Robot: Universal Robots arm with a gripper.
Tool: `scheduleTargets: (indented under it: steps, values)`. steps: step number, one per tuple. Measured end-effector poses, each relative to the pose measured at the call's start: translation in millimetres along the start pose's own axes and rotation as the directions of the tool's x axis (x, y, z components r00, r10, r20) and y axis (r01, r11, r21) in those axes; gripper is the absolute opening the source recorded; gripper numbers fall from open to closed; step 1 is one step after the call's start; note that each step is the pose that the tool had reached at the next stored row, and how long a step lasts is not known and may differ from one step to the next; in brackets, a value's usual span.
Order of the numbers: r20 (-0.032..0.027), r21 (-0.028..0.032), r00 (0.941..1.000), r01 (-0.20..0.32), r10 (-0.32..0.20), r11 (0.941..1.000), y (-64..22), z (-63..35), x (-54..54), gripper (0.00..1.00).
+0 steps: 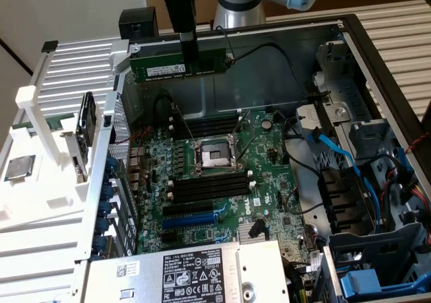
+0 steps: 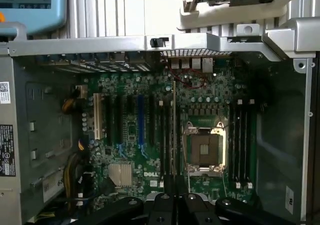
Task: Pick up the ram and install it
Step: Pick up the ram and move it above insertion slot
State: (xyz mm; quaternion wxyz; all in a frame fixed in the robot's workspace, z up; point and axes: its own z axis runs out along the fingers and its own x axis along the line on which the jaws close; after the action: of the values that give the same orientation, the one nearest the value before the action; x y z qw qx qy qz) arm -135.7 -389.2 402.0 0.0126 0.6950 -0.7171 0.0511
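Observation:
The ram (image 1: pixel 161 66), a long green stick with a white label, hangs level above the far side of the open computer case. My gripper (image 1: pixel 188 55) reaches down from above and is shut on its middle, both black fingers clamping it. In the wrist view the ram (image 2: pixel 173 135) appears edge-on as a thin line running out from my gripper (image 2: pixel 173 201). Below it lies the green motherboard (image 1: pixel 269 182) with black memory slots (image 1: pixel 209 185) beside the open processor socket (image 1: pixel 212 156). A second slot bank (image 1: pixel 209 124) sits on the socket's far side.
A white fixture (image 1: pixel 40 124) at the exterior view's left holds a square silver processor chip (image 1: pixel 19 167). A silver labelled box (image 1: pixel 195 273) covers the case's near end. Blue and black cables (image 1: pixel 337 155) and drive bays (image 1: pixel 377 202) crowd the right. The case walls (image 1: pixel 377 60) rise around the board.

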Motion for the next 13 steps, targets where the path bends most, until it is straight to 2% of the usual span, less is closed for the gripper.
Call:
scheduleTargets:
  steps: [1, 3, 6, 8, 10, 13]
  values:
    - [0.0026, -0.0001, 1.0000, 0.000, 0.000, 1.0000, -3.9, 0.4, -0.2, 0.12]
    - [0.0153, -0.0005, 0.9999, -0.001, 0.001, 1.0000, -9.6, 1.3, -0.4, 0.12]
    - [0.0466, -0.0012, 0.9989, -0.002, 0.003, 1.0000, -17.0, 2.2, -0.7, 0.12]
    - [0.0642, -0.0018, 0.9979, -0.003, 0.004, 1.0000, -19.5, 3.1, -0.9, 0.12]
    - [0.0731, -0.0021, 0.9973, -0.004, 0.004, 1.0000, -19.7, 4.5, -0.8, 0.12]
    - [0.0804, -0.0024, 0.9967, -0.004, 0.004, 1.0000, -19.7, 5.9, 1.2, 0.12]
